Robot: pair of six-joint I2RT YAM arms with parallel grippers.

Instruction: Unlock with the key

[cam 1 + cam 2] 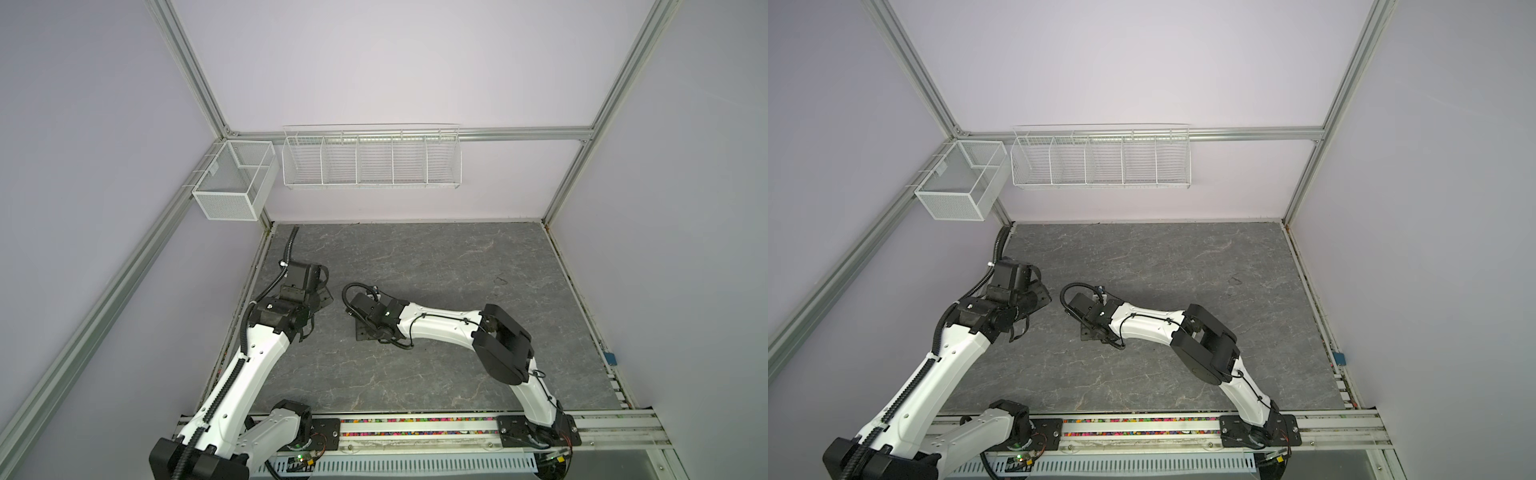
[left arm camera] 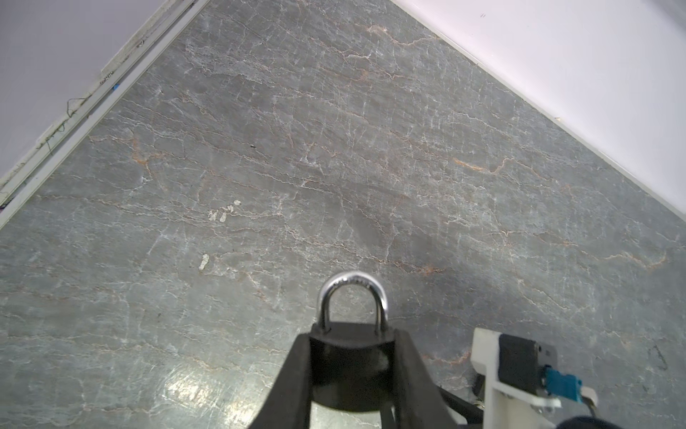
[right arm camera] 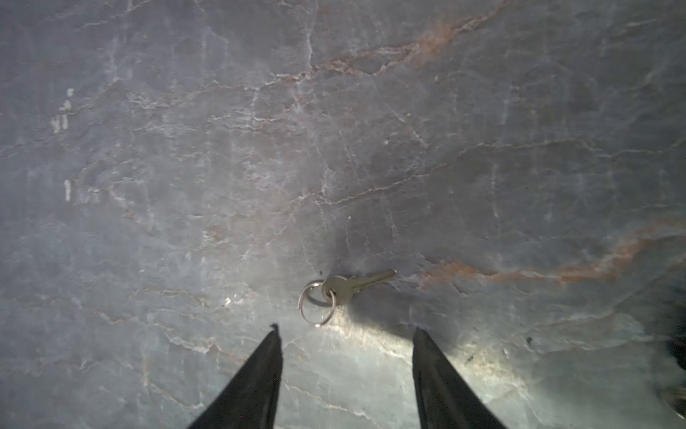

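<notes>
On surface (image 3: 148, 185) just beyond your right claw (image 3: 347, 332), half-spread and empty: key (image 3: 358, 284), long axis running from fingertip side to fingertip side. Your left claw (image 2: 352, 336) clamps padlock (image 2: 352, 297). Right arm nearer key.

Faint marks on padlock (image 2: 350, 343) shackle (image 2: 352, 286) — unreadable, nothing else legible

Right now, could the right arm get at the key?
Probably yes. The key lies bare on the table just ahead of the right gripper, whose jaws stand apart, with nothing between them and it. The left gripper, holding the padlock, is off to the side.
</notes>
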